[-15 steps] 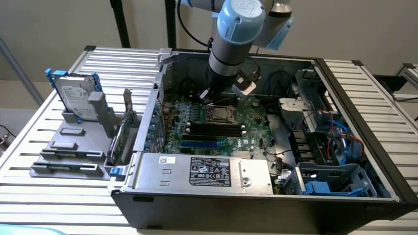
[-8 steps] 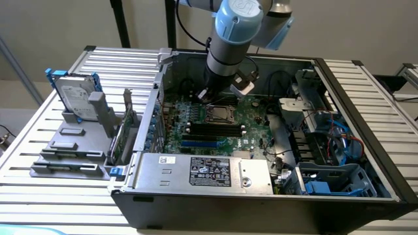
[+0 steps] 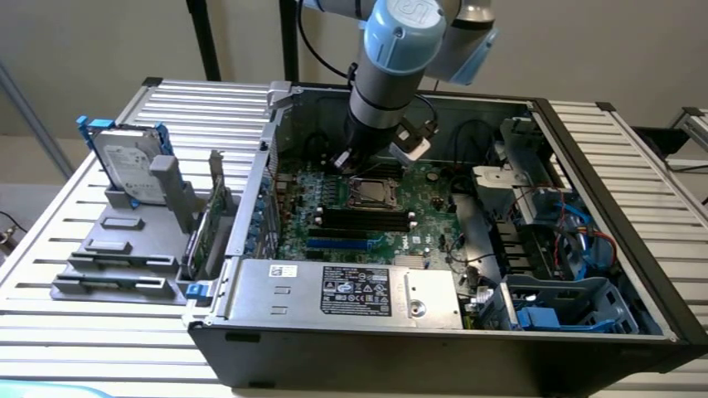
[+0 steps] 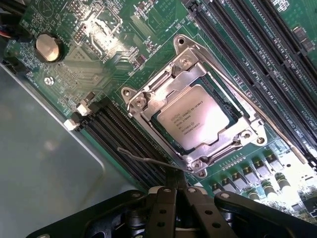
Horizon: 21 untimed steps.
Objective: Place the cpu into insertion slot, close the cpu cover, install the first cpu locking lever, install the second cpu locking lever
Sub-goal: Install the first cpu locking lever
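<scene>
The cpu [image 4: 195, 121], a flat silver square chip, lies in the insertion slot [image 4: 214, 90], whose black edge shows around it. The cpu cover [image 4: 148, 99], a silver frame, is folded down over the chip's rim. One locking lever [image 4: 267, 122] sticks up loose along the socket's side. A second thin lever [image 4: 148, 159] sticks out loose on the opposite side, right in front of my gripper [image 4: 174, 184], which is shut with nothing between its fingers; contact with the lever is unclear. In the exterior view my gripper [image 3: 346, 163] hangs just behind the cpu [image 3: 370, 192] inside the open computer case.
Long black memory slots [image 4: 257, 54] flank the socket on both sides. A coin battery [image 4: 48, 48] sits on the green board. A silver power supply [image 3: 343, 290] fills the case's front. Blue cables and drive cages [image 3: 564, 240] crowd the exterior view's right. A hard drive [image 3: 131, 166] stands on the table outside.
</scene>
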### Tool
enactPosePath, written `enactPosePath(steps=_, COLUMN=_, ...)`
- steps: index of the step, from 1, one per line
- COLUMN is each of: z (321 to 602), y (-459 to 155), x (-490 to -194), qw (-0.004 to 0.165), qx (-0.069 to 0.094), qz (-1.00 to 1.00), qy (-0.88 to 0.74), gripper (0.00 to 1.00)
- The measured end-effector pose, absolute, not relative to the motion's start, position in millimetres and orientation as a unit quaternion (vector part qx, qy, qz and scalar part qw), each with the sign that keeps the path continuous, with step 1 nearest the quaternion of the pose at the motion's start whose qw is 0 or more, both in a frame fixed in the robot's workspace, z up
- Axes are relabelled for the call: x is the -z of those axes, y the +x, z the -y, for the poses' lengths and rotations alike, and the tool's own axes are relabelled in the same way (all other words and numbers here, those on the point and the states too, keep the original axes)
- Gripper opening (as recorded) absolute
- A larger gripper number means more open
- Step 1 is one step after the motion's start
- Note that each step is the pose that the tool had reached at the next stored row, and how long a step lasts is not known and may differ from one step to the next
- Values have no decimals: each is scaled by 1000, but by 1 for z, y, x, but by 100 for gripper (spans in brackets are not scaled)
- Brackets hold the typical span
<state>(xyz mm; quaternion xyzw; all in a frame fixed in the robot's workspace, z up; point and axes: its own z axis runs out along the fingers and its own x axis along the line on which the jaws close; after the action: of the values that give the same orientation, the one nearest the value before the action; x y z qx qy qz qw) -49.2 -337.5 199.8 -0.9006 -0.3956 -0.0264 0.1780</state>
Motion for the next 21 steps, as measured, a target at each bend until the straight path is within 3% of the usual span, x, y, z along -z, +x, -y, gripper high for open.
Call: enactPosePath(steps=21, z=338, y=-37, x=-199, qw=180, qx=20, qz=399, qy=-899, gripper=11)
